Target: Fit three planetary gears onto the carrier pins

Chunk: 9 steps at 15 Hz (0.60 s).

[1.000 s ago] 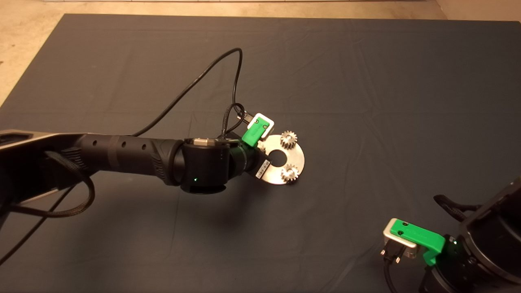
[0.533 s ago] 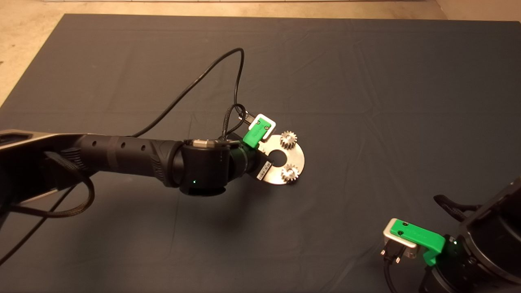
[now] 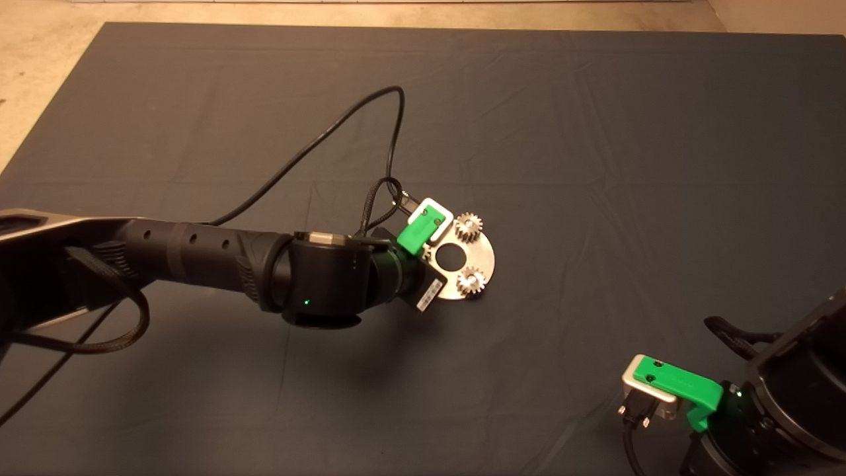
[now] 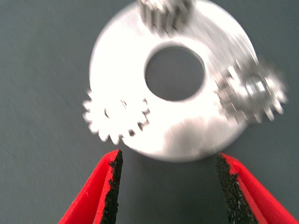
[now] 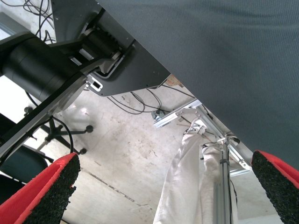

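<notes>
The shiny round disc (image 3: 486,256) with a central hole lies mid-mat. Two planetary gears (image 3: 468,226) (image 3: 470,281) sit on its far and near right. My left gripper (image 3: 422,235) hangs over the disc's left part and hides the third gear there. In the left wrist view the disc (image 4: 187,126) carries all three gears: (image 4: 164,11), (image 4: 252,93), and the third (image 4: 117,116) flat at the rim. I cannot tell whether it sits fully down on its pin. The left gripper (image 4: 170,186) is open and empty just short of the disc. The pins themselves are hidden by the gears.
My right gripper (image 3: 667,390) is parked at the mat's near right corner, open (image 5: 163,191), its wrist view looking past the mat's edge at the floor. A black cable (image 3: 344,125) loops from the left wrist over the mat behind the disc.
My left wrist has shifted slightly toward the near side and tilted. The disc and the two gears visible in the head view have not moved. The right arm is unmoved.
</notes>
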{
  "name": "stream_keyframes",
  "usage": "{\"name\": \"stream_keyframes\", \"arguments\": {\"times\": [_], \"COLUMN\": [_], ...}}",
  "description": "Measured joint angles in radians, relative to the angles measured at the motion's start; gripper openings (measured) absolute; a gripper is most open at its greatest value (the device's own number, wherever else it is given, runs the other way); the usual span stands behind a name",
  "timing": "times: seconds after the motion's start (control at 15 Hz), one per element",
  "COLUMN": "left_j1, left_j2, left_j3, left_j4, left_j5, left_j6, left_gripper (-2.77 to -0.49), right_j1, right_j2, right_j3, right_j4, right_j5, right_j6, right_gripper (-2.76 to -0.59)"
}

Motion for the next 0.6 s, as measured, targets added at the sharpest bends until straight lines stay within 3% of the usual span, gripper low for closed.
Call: {"name": "stream_keyframes", "arguments": {"times": [0.13, 0.27, 0.47, 0.6], "left_j1": [-0.036, -0.055, -0.054, -0.054], "left_j2": [-0.008, -0.018, -0.036, -0.066], "left_j3": [0.038, 0.096, 0.139, 0.180], "left_j4": [-0.064, -0.133, -0.203, -0.266], "left_j5": [0.039, 0.096, 0.104, 0.105], "left_j6": [0.017, 0.026, 0.032, 0.027], "left_gripper": [-1.86, -1.80, -1.80, -1.80], "right_j1": [0.000, 0.000, 0.000, -0.006], "right_j2": [0.000, 0.000, 0.008, 0.022], "right_j3": [0.000, 0.000, 0.000, 0.000], "right_j4": [0.000, 0.000, 0.000, -0.003], "right_j5": [0.000, 0.000, 0.000, -0.001], "right_j6": [0.000, 0.000, 0.004, 0.019], "right_gripper": [-0.63, -0.63, -0.63, -0.63]}}
